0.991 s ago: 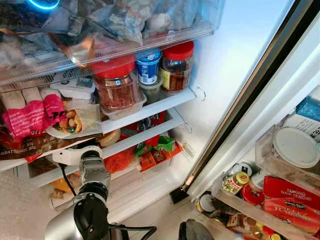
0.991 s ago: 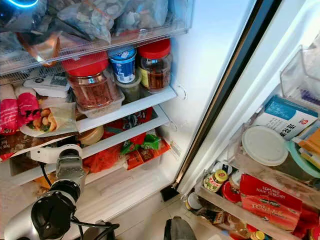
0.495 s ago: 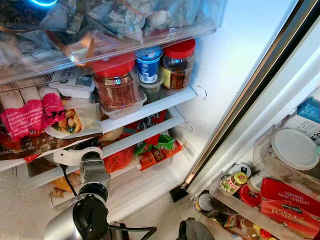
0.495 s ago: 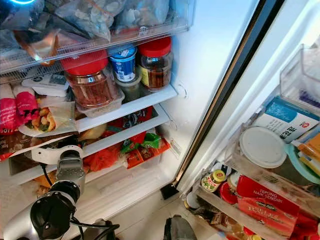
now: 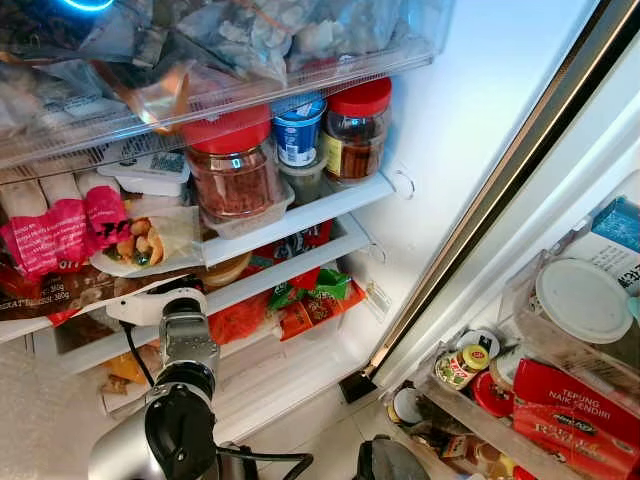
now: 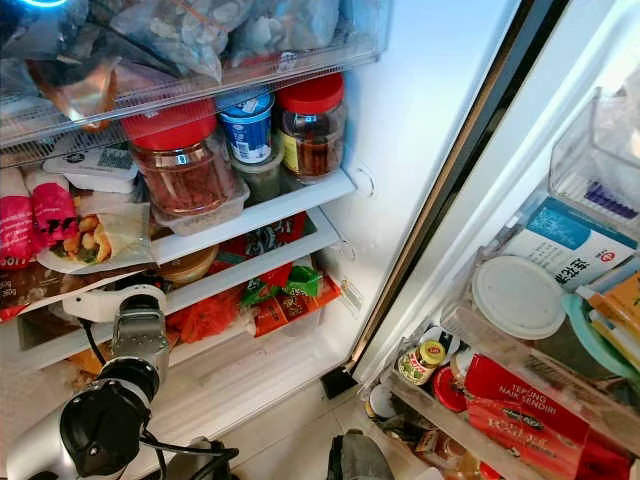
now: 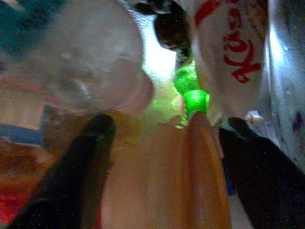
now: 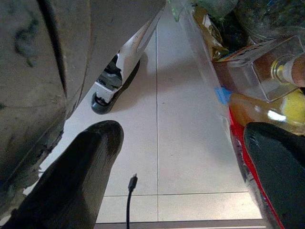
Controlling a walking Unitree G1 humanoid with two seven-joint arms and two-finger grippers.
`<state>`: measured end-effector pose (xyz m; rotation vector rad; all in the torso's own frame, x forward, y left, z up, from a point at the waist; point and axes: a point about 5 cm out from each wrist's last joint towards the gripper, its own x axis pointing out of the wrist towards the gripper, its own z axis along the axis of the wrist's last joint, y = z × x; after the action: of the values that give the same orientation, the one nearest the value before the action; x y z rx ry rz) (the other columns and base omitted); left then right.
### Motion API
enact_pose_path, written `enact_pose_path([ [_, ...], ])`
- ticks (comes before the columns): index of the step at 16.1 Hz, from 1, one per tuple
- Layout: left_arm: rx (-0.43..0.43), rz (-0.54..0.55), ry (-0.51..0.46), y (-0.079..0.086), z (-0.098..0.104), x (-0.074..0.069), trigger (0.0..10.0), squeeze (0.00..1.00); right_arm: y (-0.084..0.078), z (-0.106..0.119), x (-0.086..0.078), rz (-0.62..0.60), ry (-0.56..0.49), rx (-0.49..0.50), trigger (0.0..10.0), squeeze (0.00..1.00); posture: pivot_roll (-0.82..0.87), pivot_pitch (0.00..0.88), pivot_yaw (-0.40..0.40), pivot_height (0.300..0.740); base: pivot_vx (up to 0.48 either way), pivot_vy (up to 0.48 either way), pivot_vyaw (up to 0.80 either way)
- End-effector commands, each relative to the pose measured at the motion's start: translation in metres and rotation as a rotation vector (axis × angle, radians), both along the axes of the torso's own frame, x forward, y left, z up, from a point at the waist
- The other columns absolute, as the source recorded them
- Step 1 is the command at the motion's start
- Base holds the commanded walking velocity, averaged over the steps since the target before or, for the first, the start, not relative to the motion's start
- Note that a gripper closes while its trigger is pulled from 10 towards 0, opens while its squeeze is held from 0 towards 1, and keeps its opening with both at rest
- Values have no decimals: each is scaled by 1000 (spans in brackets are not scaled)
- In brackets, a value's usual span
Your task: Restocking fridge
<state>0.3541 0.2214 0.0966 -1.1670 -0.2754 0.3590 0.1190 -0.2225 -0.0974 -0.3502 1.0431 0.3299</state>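
Inside the open fridge [image 5: 440,120], the left arm reaches into the lower shelf space, its wrist just below the white shelf edge [image 5: 290,275]. The left gripper [image 7: 164,143] has its two black fingers [image 7: 90,157] set on either side of an orange-brown rounded container [image 7: 162,176] — the fingers lie close along its sides, though actual contact cannot be told. In the left eye view the same tan lid [image 5: 225,270] peeps out between the two white shelves, just beyond the wrist. Behind it in the wrist view sit a white packet with red lettering [image 7: 233,52] and blurred green packaging [image 7: 193,90].

On the shelf above stand a big red-lidded jar [image 5: 235,165], a blue-and-white tub [image 5: 297,133] and a smaller red-lidded jar [image 5: 352,130]. To their left lie a pink packet [image 5: 60,235] and a wrapped roll [image 5: 150,240]. Under the second shelf, green and orange snack bags [image 5: 310,300] are piled against each other.

The door rack [image 5: 480,420] on the right holds a yellow-capped small jar [image 5: 465,365], a red carton [image 5: 575,400] and a tub with a round white lid [image 5: 585,300].

The right gripper [image 8: 181,167] hangs low over the tiled floor [image 8: 176,119], its fingers spread wide and holding nothing; a black cable [image 8: 129,200] lies on the tiles below it.
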Motion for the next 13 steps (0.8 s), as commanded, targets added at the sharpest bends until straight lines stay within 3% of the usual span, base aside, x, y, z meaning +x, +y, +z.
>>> enact_pose_path([
  [1, 35, -63, -14, -10, 4, 4, 10000, 1000, -4, -3, -12, -6, 38, -11, 10000, 0, -271, 181, -98, 655, 0, 0, 0],
  [4, 81, -133, -41, -21, 5, 6, 10000, 1000, -3, -3, -12, -7, 39, -9, 10000, 0, -271, 181, -94, 655, 0, 0, 0],
  [7, 69, -135, -46, -24, -3, 0, 10000, 1000, -3, -3, -11, -5, 39, -9, 10000, 0, -263, 183, -96, 655, 0, 0, 0],
  [8, 61, -139, -59, -24, -5, -3, 10000, 357, -2, -3, -11, -1, 40, -10, 10000, 0, -263, 183, -96, 655, 0, 0, 0],
  [9, 65, -139, -60, -24, -7, -5, 10000, 0, -2, -3, -11, 3, 41, -11, 10000, 0, -263, 183, -96, 655, 0, 0, 0],
  [13, 101, -128, -69, -18, -14, -18, 10000, 0, -2, -4, -13, 2, 44, -12, 10000, 0, -256, 191, -92, 655, 0, 0, 0],
])
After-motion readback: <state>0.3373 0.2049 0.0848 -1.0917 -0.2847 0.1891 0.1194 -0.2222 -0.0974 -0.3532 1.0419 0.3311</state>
